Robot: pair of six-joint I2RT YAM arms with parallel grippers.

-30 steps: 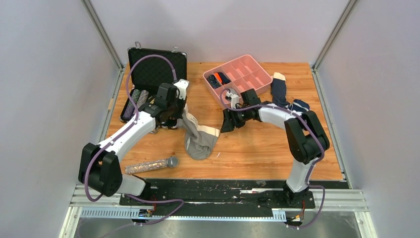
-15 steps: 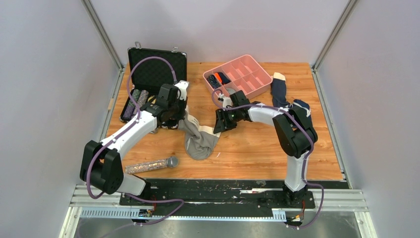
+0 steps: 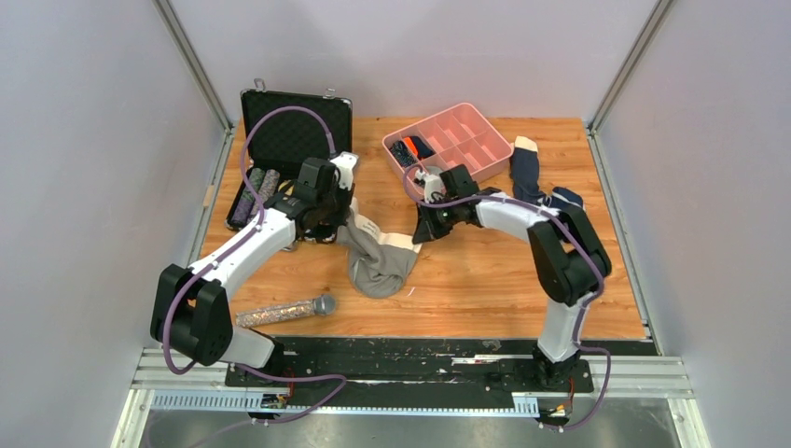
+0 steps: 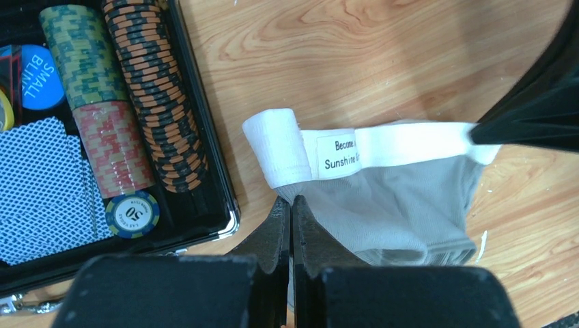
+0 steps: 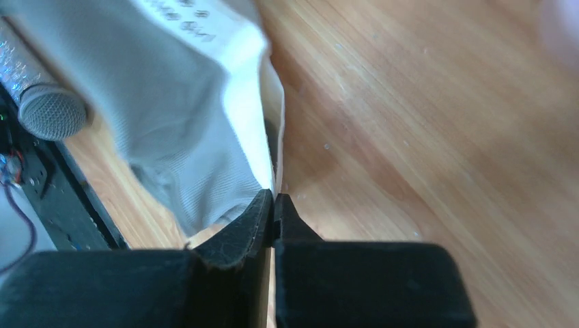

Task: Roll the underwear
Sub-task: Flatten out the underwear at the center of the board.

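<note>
From above, the underwear (image 3: 378,263) is seen lying on the wooden table (image 3: 485,280) near its middle, stretched between the two claws. The left gripper (image 3: 343,220) is pinched on the cloth at its 10 o'clock corner, and the right gripper (image 3: 419,234) on the cream band at 1 o'clock. An open black case (image 3: 294,117) is set at 11 o'clock, a pink divided tray (image 3: 480,161) at 1 o'clock, a navy sock (image 3: 524,170) and a navy garment (image 3: 564,198) at 2 o'clock, and a glittered microphone (image 3: 280,311) at 8 o'clock.

In the left wrist view, the left gripper (image 4: 291,205) is shown closed together on the gray cloth (image 4: 389,212) just below the folded band (image 4: 403,142). Stacked poker chips (image 4: 150,116) and cards (image 4: 41,184) are seen in the case at 10 o'clock, close beside the band's fold.

In the right wrist view, the right gripper (image 5: 273,198) is clamped on the band's edge, with the microphone head (image 5: 51,113) seen at 9 o'clock beyond the cloth.
</note>
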